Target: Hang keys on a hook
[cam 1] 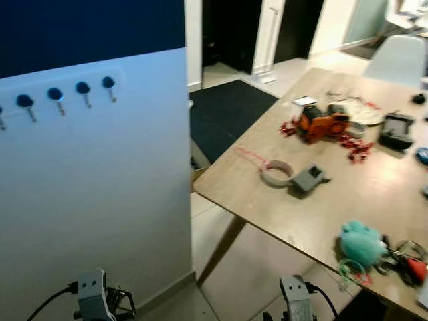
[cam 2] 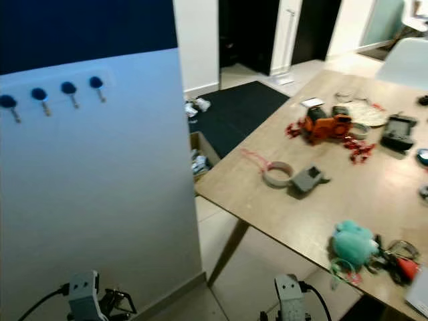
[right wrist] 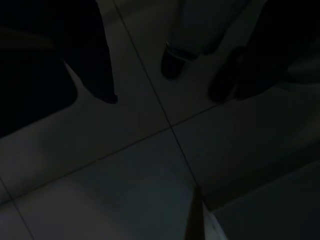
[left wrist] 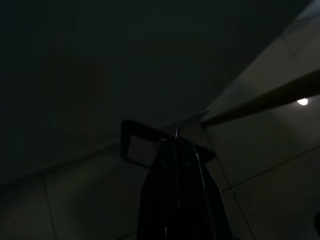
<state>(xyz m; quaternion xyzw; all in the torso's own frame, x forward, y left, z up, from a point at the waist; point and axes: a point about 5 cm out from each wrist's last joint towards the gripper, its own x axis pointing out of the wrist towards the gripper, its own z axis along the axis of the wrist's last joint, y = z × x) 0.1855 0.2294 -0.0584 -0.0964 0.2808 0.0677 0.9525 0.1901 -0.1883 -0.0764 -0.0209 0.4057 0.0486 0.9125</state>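
The left gripper (left wrist: pixel 175 150), low beside the white wall (cam 1: pixel 100 200), has fingers pressed together, seemingly pinching the keys (left wrist: pixel 142 145). The carry step seems underway; next it must rise to the blue-knobbed hooks (cam 1: pixel 81 89) on that wall. The right gripper (right wrist: pixel 165 75) has fingers spread.

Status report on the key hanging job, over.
Both arms hang low: left gripper shut, right gripper open over floor tiles. Keys in left gripper. Hooks on wall panel, unobstructed.
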